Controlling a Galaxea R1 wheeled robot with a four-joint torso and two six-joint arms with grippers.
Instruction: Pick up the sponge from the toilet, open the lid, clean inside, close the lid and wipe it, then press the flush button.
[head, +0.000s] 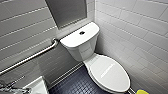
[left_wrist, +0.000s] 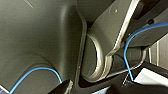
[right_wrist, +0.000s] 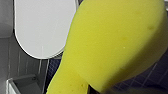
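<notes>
Against the tiled walls (head: 140, 30), the head view shows the toilet (head: 82, 47) with the lid (head: 110, 72) shut, its long axis running tank to front. The flush button (head: 82, 32) sits mid-tank and the sponge (head: 142, 92) is just off the lid's front edge. Left wrist view: a blue cable (left_wrist: 127, 50); I cannot tell the left gripper's jaws. Right wrist view: the right gripper (right_wrist: 93, 90) is clamped on the sponge's narrow waist, long axis running out from the wrist.

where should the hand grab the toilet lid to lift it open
Take the lid by its rounded front edge, farthest from the tank, coming from the front, hooking under the rim. It lies flat and shut with its back end by the tank, so that edge likely lifts easiest.
</notes>
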